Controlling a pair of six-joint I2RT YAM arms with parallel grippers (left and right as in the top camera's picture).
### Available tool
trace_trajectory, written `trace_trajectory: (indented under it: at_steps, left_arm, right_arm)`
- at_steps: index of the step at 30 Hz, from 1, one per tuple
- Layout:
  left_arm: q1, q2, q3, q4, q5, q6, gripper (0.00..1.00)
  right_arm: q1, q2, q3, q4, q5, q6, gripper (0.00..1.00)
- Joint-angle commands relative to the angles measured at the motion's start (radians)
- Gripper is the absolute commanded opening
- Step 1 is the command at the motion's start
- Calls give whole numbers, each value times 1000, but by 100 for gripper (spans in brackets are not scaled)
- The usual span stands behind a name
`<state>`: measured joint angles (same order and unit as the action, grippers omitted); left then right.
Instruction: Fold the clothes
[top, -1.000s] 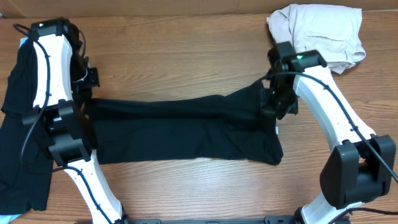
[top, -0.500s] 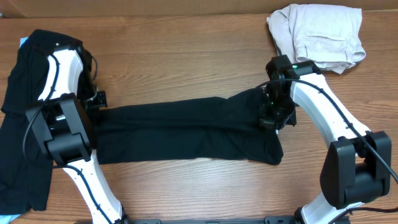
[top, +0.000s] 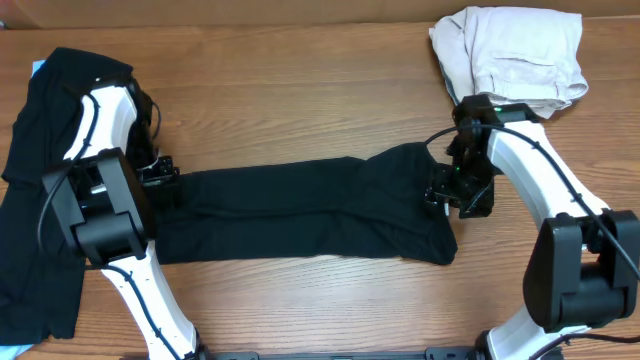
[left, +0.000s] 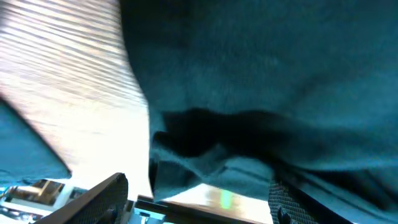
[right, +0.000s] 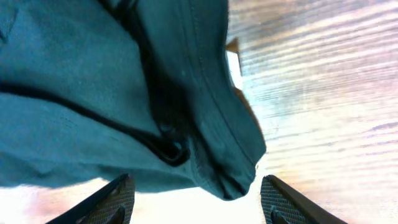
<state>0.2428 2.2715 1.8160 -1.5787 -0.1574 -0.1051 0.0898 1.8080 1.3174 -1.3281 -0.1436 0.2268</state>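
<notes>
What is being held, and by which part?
Nothing: left end effector and right end effector both stand open, one at each end of the black T-shirt.

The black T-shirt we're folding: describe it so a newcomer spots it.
On the wooden table, look at the centre. The black T-shirt lies there as a long left-to-right band. Unlike the black pile at the left edge, it is spread flat.

Two black garments (top: 300, 215) (top: 30, 160), one beige garment (top: 515, 50)
</notes>
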Motion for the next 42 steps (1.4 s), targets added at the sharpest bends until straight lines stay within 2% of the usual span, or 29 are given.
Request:
trace_trajectory:
  at_steps: [1, 5, 12, 17, 23, 25, 34, 39, 42]
  left_arm:
    - [5, -91, 118, -4, 28, -6, 75]
    - [5, -245, 167, 45, 82, -7, 77]
    - [5, -540, 167, 103, 174, -26, 80]
    - [5, -668, 125, 91, 171, -49, 83]
    - [6, -746, -109, 166, 154, -56, 86]
    - [6, -750, -201, 224, 154, -42, 94]
    - [6, -740, -587, 576, 146, 140, 100]
    - [36, -729, -715, 742, 127, 266, 100]
    - [73, -709, -759, 793, 143, 264, 100]
  right_arm:
    - [-7, -18, 73, -16, -61, -45, 70]
    - [8, -85, 148, -50, -61, -44, 75]
    - [24, -326, 195, -38, -87, -40, 88]
    - [29, -455, 190, -42, -85, -40, 90]
    - [29, -472, 166, -52, -83, -44, 93]
    - [29, -465, 151, -45, -83, -45, 93]
    - [29, -455, 74, 8, -83, -45, 95]
    - [29, -452, 62, 25, -82, -53, 95]
    - [29, -441, 61, 38, -82, -53, 96]
